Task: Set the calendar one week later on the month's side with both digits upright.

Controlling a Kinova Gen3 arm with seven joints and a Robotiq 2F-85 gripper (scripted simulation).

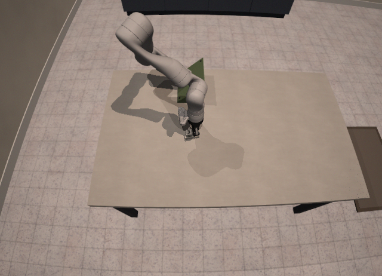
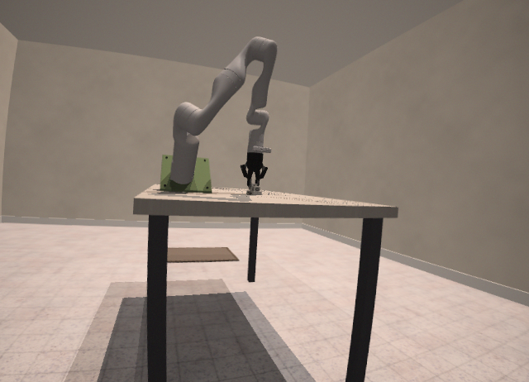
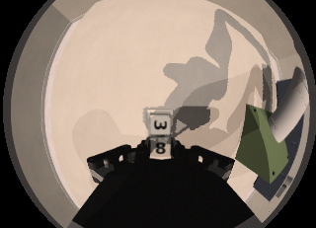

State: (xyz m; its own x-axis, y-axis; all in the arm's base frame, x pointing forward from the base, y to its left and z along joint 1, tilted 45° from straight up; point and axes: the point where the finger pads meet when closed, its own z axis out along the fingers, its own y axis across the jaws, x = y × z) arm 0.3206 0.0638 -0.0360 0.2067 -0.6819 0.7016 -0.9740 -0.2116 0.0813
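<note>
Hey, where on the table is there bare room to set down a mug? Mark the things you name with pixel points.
Widest patch: the table's (image 1: 277,128) right part in the top view, between the arm's shadow and the right edge. The front strip below that shadow also looks free. It's crowded around the end effector (image 1: 193,134) (image 2: 254,185) (image 3: 160,146), cubes and green plate (image 1: 199,70) (image 2: 204,173) (image 3: 262,149).

Centre of top view: tabletop (image 1: 262,128) (image 2: 264,210) (image 3: 109,65) matt, smooth, faintly mottled, stone-like; arm (image 1: 168,67) (image 2: 226,85) (image 3: 291,110) smooth, plastic-looking, soft sheen; green plate (image 1: 198,70) (image 2: 204,173) (image 3: 262,149) flat matt; floor (image 1: 200,242) (image 2: 426,309) speckled, tile-like.
</note>
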